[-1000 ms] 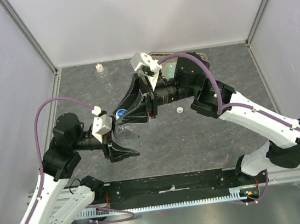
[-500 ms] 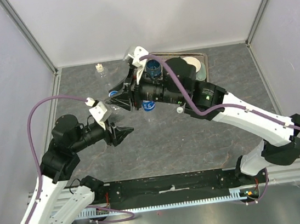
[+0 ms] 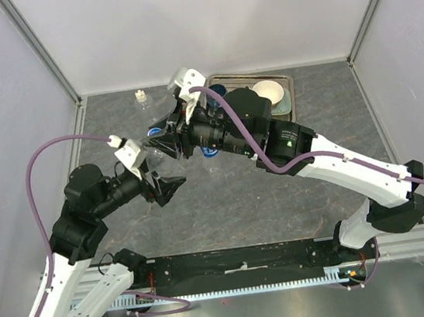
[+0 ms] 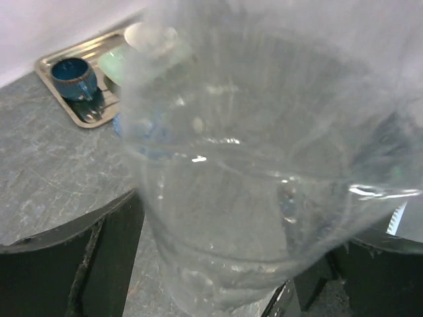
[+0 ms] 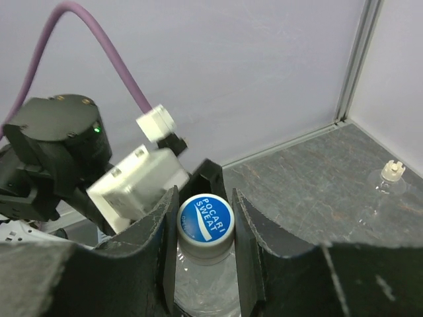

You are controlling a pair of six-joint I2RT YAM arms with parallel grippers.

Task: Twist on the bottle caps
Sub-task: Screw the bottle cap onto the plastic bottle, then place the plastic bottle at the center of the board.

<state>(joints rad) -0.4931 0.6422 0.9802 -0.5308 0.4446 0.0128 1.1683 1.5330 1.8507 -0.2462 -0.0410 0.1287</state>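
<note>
A clear bottle [image 5: 201, 284] hangs from its neck, topped by a cap [image 5: 205, 221] with a blue printed lid. My right gripper [image 5: 204, 195] is shut on that cap, one finger on each side. In the top view the right gripper [image 3: 156, 138] hovers over the left-middle of the table. The bottle's blurred lower body [image 4: 264, 198] fills the left wrist view. It sits between the spread fingers of my left gripper [image 4: 238, 264], which is open. In the top view the left gripper [image 3: 170, 187] is just below the right one. Another small clear bottle [image 3: 141, 97] stands at the back left.
A metal tray [image 3: 291, 93] at the back holds a white bowl [image 3: 269, 90] and a dark blue cup [image 3: 217, 90]. A blue-labelled bottle [image 3: 210, 152] lies under the right arm. The enclosure's walls close in on three sides.
The right gripper has carried the capped bottle away toward the back left. The left gripper's fingers have spread wider and it has stayed lower.
</note>
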